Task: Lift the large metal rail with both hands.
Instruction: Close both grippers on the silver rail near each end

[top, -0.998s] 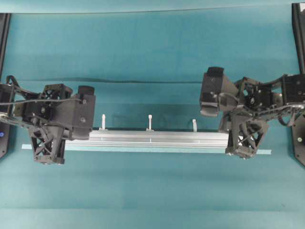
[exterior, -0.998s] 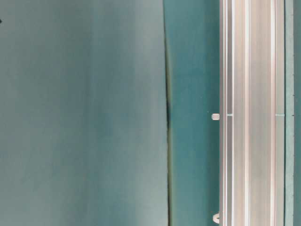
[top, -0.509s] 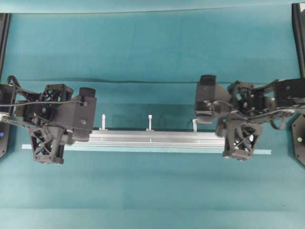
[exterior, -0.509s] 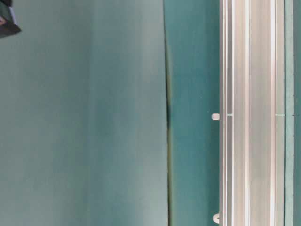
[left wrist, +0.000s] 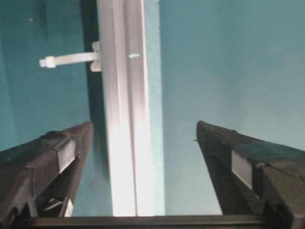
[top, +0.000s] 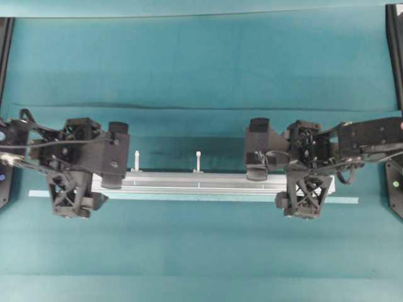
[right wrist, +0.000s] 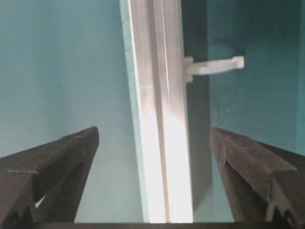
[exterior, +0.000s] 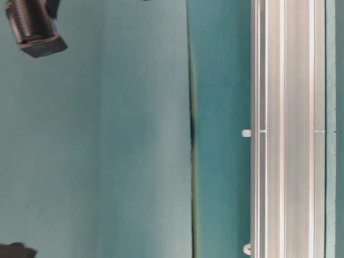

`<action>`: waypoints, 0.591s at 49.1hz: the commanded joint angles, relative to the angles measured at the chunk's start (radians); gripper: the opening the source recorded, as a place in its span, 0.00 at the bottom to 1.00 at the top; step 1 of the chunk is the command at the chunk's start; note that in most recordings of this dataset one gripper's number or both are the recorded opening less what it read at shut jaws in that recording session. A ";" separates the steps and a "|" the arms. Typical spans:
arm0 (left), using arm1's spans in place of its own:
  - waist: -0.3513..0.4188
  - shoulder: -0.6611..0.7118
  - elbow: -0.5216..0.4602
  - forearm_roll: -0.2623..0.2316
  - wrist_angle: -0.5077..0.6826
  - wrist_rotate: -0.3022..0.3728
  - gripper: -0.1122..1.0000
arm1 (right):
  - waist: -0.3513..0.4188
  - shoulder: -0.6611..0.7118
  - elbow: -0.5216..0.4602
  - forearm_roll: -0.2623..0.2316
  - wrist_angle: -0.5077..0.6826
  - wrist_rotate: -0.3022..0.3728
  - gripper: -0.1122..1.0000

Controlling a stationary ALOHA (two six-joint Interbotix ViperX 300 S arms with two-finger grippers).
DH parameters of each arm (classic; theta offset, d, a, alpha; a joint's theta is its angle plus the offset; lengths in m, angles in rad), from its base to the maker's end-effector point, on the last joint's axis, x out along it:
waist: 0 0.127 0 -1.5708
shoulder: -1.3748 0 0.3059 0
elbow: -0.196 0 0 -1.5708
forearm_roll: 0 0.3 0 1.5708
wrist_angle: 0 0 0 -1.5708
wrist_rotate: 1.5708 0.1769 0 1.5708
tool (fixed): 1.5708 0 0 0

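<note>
Aluminium rail (top: 189,182) straddled, untouched; left gripper (left wrist: 143,143) and right gripper (right wrist: 153,143) spread wide. Risk: uneven closing tilts rail, slips.

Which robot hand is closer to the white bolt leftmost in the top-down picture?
Left. The left gripper straddles the long silver metal rail beside that white bolt; the right gripper straddles its far end.

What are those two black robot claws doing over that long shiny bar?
Two robot arms are getting ready to pick up the large metal rail together. The left gripper hangs open over one end and the right gripper hangs open over the other, with the rail running between each one's fingers. Neither has closed on it yet, so the rail lies on the teal table.
</note>
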 commanded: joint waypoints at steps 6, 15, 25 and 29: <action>0.015 0.057 -0.002 0.005 -0.066 -0.002 0.96 | 0.003 0.021 0.025 -0.003 -0.044 -0.008 0.96; 0.035 0.121 0.015 0.003 -0.150 -0.002 0.96 | 0.003 0.034 0.049 -0.006 -0.066 -0.023 0.96; 0.040 0.155 0.021 0.003 -0.176 0.000 0.96 | 0.002 0.057 0.058 -0.006 -0.098 -0.035 0.96; 0.044 0.160 0.031 0.003 -0.199 0.000 0.96 | 0.003 0.074 0.064 -0.008 -0.114 -0.038 0.96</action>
